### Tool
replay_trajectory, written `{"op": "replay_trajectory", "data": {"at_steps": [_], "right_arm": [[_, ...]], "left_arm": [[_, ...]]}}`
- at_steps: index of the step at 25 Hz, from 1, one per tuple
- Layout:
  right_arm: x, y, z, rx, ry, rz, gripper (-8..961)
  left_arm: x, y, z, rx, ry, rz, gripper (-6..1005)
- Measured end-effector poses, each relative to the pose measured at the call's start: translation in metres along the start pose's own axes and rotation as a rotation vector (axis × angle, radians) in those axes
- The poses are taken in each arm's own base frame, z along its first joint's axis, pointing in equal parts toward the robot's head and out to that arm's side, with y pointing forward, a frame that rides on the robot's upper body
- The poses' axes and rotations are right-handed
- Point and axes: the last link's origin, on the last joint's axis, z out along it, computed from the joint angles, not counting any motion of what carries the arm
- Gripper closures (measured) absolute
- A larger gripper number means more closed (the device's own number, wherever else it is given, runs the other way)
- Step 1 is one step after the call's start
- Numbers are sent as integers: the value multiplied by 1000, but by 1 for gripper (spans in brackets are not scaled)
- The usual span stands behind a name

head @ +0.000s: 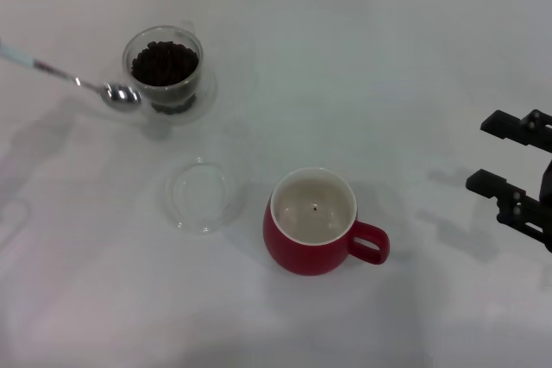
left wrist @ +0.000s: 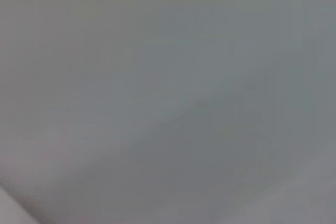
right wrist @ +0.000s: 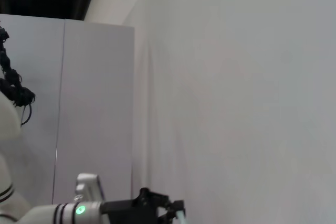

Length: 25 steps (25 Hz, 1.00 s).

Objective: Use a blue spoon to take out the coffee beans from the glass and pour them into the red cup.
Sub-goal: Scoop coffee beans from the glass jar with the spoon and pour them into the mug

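The glass (head: 164, 71), heaped with dark coffee beans (head: 164, 62), stands at the back left of the white table. The blue spoon (head: 78, 81) reaches in from the left edge. Its shiny bowl (head: 122, 96) sits just left of the glass, and I see no beans in it. In the right wrist view, far off, my left gripper (right wrist: 167, 208) is shut on the pale blue handle (right wrist: 180, 216). The red cup (head: 315, 223) stands near the middle with a single bean (head: 316, 208) inside. My right gripper (head: 498, 157) hangs open at the right edge, away from everything.
A flat clear glass dish (head: 200, 195) lies between the glass and the red cup. The glass stands on a shallow clear saucer (head: 207, 96). The left wrist view shows only a blurred grey surface.
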Motion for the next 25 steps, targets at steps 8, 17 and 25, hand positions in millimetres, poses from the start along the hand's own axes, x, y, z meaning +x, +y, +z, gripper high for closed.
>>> {"op": "replay_trajectory", "data": {"at_steps": [8, 17, 25], "right_arm": [[1, 2, 5, 8, -21, -12, 361], [2, 4, 9, 33, -48, -10, 362], [3, 3, 11, 42, -55, -8, 362]], "left_arm": [[40, 0, 47, 24, -118, 5, 875], [49, -7, 90, 126, -217, 78, 874], [42, -16, 117, 217, -269, 148, 874]]}}
